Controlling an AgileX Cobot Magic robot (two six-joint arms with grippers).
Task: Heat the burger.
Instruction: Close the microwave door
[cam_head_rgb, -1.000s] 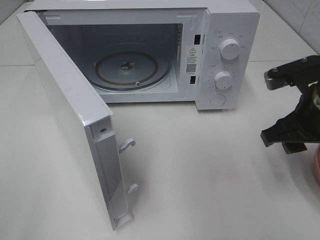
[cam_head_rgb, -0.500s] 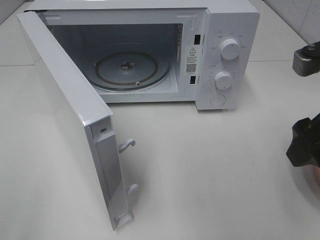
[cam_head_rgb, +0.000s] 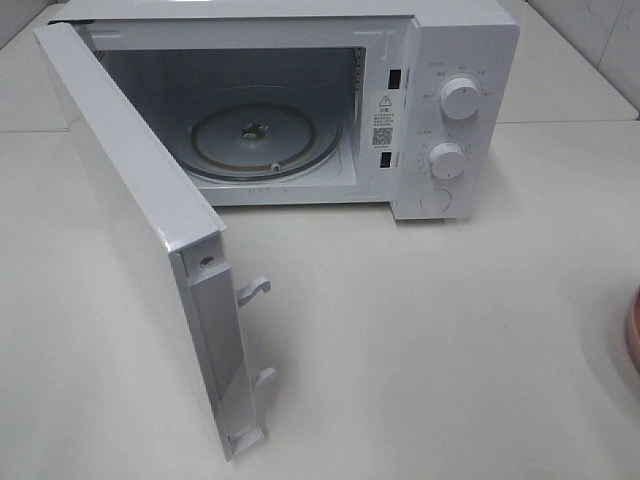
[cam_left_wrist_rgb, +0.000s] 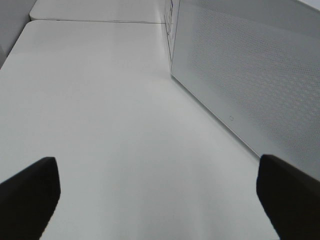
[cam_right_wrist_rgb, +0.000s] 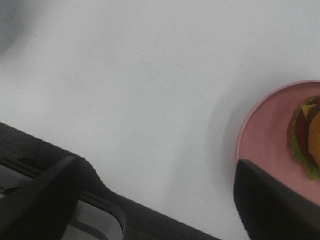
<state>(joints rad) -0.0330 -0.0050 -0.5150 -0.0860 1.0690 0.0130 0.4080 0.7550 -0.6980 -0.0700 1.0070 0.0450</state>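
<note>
Only a slice of the burger shows, at the edge of the right wrist view, with green lettuce, red tomato and yellow cheese. It lies on a pink plate. My right gripper hovers open above the bare table beside the plate, one finger overlapping the plate's rim in the picture. The left gripper is open high over the table, next to the outer face of the microwave door. Neither gripper appears in the exterior high view.
The white microwave stands at the back with its door swung wide toward the front left. Its glass turntable carries nothing. A sliver of the pink plate shows at the right edge of the table.
The right arm has drawn off to the right and left the exterior high view. The microwave and its door have not moved.
</note>
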